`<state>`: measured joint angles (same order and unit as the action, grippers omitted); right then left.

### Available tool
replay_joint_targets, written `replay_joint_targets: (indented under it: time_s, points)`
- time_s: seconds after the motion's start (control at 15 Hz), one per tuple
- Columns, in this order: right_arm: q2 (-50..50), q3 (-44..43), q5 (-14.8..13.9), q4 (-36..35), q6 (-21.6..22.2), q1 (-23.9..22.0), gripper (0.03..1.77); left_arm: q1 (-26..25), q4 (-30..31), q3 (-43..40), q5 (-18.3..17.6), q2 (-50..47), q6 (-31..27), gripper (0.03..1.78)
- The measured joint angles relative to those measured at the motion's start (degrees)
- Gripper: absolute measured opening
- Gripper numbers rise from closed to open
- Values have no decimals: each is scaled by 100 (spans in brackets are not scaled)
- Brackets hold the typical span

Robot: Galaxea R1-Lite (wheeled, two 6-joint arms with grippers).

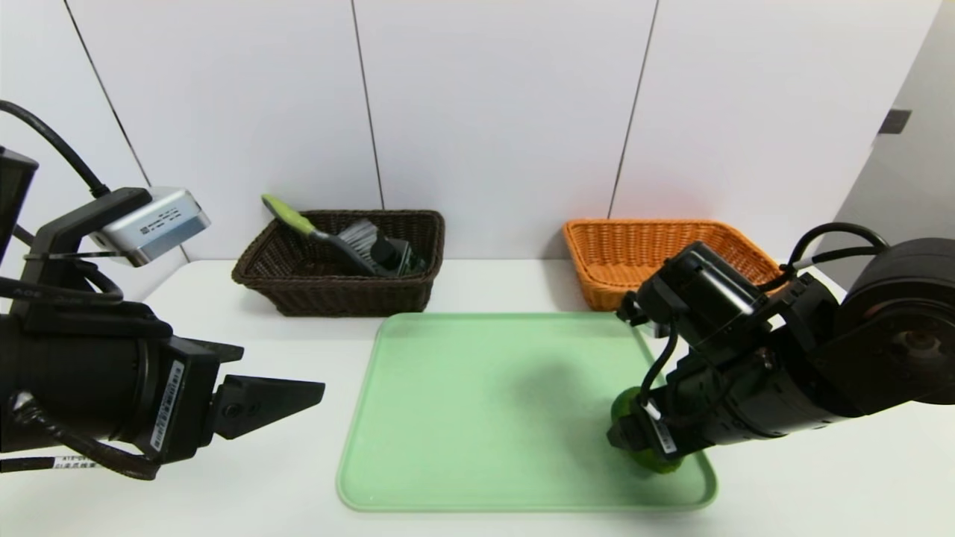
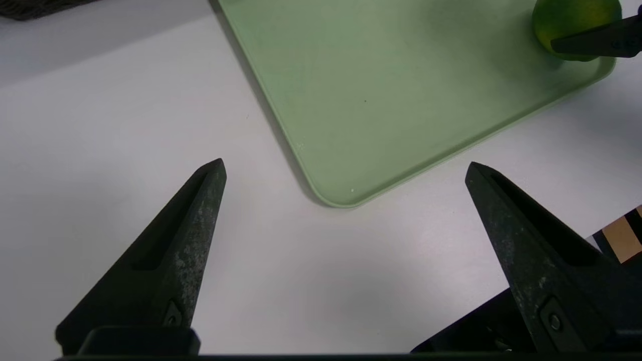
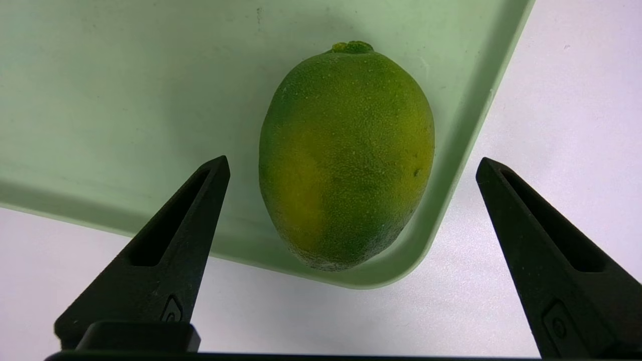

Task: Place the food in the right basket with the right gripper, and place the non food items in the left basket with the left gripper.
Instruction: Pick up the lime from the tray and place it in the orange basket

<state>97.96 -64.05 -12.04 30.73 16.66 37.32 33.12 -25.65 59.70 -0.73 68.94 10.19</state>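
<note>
Lime is lying in the near right corner of the green tray — the only thing left on it. Brush and a black item beside it are sitting in the dark brown basket; the orange-tan basket is showing nothing inside. Right gripper is hanging over the lime, jaws spread, not touching. Left gripper is idling above the worktop, jaws spread and empty — seemingly done.
</note>
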Motion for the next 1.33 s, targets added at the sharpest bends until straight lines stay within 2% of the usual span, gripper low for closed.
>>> replay_joint_targets:
  time_s: [0.27, 0.47, 0.6, 1.13, 1.33]
  points:
    - [20, 2, 0, 2, -7, -5, 170, 4, 101, -61, -80, 2, -217, 169]
    - [27, 11, 4, 0, -11, -2, 123, -2, 208, -39, -63, 2, -236, 169]
    - [40, 18, 6, -2, 12, -2, 103, -7, 300, -17, -61, 2, -234, 169]
    - [46, -6, 15, 0, 133, -5, 95, -5, 311, -11, -48, 2, -226, 169]
    - [-254, -332, 12, 2, 133, -39, 94, -7, 319, 4, -45, 0, -226, 169]
